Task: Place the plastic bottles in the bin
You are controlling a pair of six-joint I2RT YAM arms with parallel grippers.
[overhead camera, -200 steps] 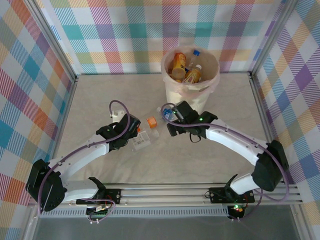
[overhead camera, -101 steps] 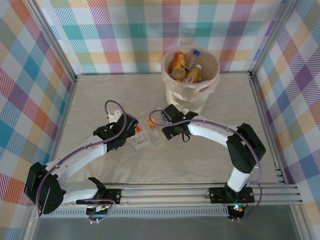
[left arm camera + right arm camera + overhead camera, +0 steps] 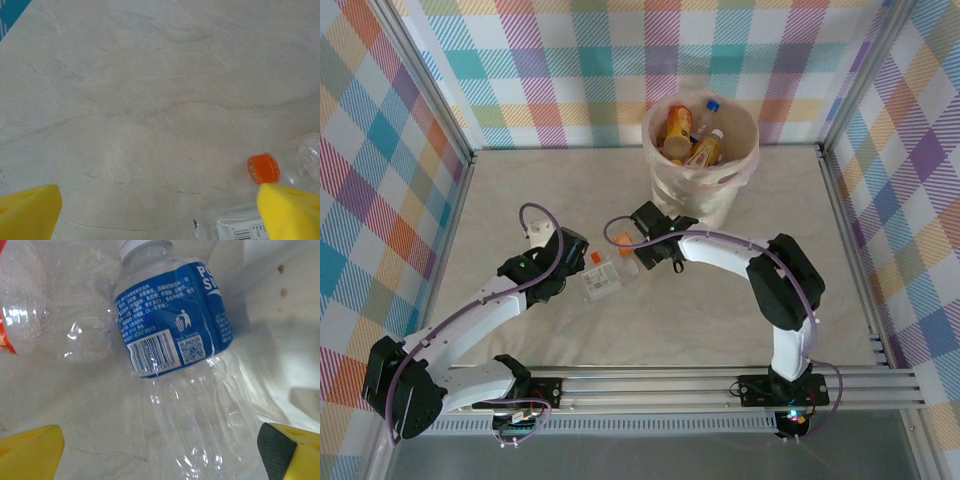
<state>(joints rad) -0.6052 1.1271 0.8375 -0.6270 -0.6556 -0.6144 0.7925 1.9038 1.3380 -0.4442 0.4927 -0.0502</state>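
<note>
Your left gripper [image 3: 160,214], front-left of the bin [image 3: 738,176], gapes wide and empty; an orange-capped bottle [image 3: 263,168] lies just past its right finger. Your right gripper [image 3: 160,452], nearer the bin, straddles the blue-labelled bottle [image 3: 172,335], fully spread, not clamping.

Bare table [image 3: 150,100] is lying open ahead of the left gripper [image 3: 160,212], though an orange-capped bottle [image 3: 263,168] is crowding its right finger. A blue-labelled bottle [image 3: 175,340] and a crushed clear bottle [image 3: 55,315] are blocking the right gripper [image 3: 160,450], and the bin [image 3: 710,195] is standing close by.

The blue-labelled bottle [image 3: 172,335] has its base cut off below
</note>
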